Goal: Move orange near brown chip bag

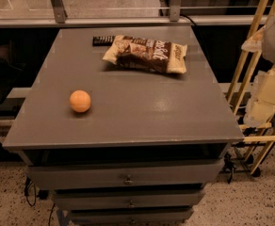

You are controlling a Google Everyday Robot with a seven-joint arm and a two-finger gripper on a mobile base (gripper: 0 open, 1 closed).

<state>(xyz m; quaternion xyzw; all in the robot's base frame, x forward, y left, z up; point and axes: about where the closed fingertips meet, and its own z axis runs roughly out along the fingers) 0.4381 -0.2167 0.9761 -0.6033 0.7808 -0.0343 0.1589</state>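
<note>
The orange (80,101) is a small round fruit that sits on the grey cabinet top (137,117), towards the front left. The brown chip bag (147,53) lies flat at the back middle of the top, dark brown with cream ends and white lettering. The orange and the bag are well apart, with bare surface between them. My right gripper is in view. Pale parts of it and my arm (269,86) show at the right edge, beside the cabinet and off its top.
A flat black bar (103,40) lies at the back, touching the bag's left end. The cabinet has drawers (128,178) below its front edge. A wooden rack (253,69) stands to the right. A glass partition rail (128,20) runs behind the cabinet.
</note>
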